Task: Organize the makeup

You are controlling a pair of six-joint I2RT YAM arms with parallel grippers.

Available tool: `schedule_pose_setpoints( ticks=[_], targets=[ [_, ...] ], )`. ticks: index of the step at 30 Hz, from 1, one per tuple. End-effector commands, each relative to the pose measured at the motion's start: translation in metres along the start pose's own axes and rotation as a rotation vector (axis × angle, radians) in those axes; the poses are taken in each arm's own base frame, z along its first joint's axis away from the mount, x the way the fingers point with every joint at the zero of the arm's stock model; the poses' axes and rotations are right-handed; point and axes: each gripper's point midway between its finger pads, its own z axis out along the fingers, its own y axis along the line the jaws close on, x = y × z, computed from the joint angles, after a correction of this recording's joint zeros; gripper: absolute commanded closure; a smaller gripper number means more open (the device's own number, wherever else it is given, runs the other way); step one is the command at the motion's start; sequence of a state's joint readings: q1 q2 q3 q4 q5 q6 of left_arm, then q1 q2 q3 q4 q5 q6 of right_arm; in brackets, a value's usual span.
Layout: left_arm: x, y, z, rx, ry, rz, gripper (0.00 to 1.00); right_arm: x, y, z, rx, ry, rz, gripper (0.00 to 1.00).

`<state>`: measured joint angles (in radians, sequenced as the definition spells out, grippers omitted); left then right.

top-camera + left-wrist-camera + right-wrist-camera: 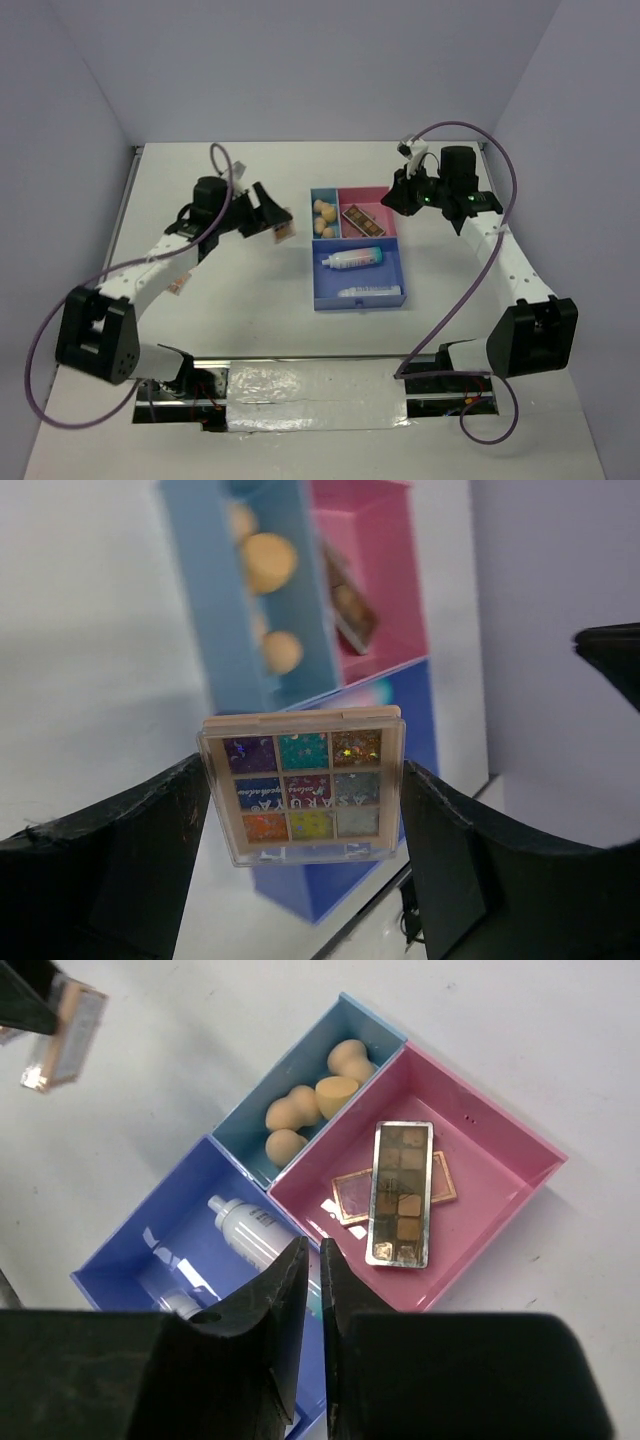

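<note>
Left wrist view: left gripper [305, 810] clamps the multicolour eyeshadow palette [303, 780] left of the tray [316, 272]; next, probably carry it into the pink compartment [515, 1165]. Right gripper [321, 1295]: nearly closed, empty.

Pink bin [505, 1165]: brown palette [400, 1195] mid-floor, a smaller palette under it; right pincer [314, 1252] overhead.

I am viewing a white surface [230, 300] enclosed by lavender walls [300, 70] on three sides; even light is falling across it, and a foil strip [320, 385] is glinting along its near edge.
</note>
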<state>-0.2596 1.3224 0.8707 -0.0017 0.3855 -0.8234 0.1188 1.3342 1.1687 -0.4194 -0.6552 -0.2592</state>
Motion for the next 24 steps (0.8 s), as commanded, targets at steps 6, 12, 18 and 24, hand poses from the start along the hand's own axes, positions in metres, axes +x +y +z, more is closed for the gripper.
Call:
schedule_pose_setpoints(
  ticks=[6,12,18,24],
  targets=[
    [-0.018,-0.123,0.099,0.32,0.051,0.184,1.0,-0.024,0.005,-0.026,0.028,-0.097,-0.031,0.82],
    [0.006,-0.134,0.171,0.315,0.161,0.177,0.94,-0.02,-0.002,-0.033,0.045,-0.1,-0.012,0.79],
    [0.033,-0.108,0.218,0.211,0.257,0.151,0.65,-0.017,-0.007,-0.036,0.058,-0.096,-0.003,0.79],
    [0.037,-0.11,0.219,0.206,0.268,0.168,0.23,-0.015,-0.009,-0.035,0.053,-0.095,0.011,0.79]
  ],
)
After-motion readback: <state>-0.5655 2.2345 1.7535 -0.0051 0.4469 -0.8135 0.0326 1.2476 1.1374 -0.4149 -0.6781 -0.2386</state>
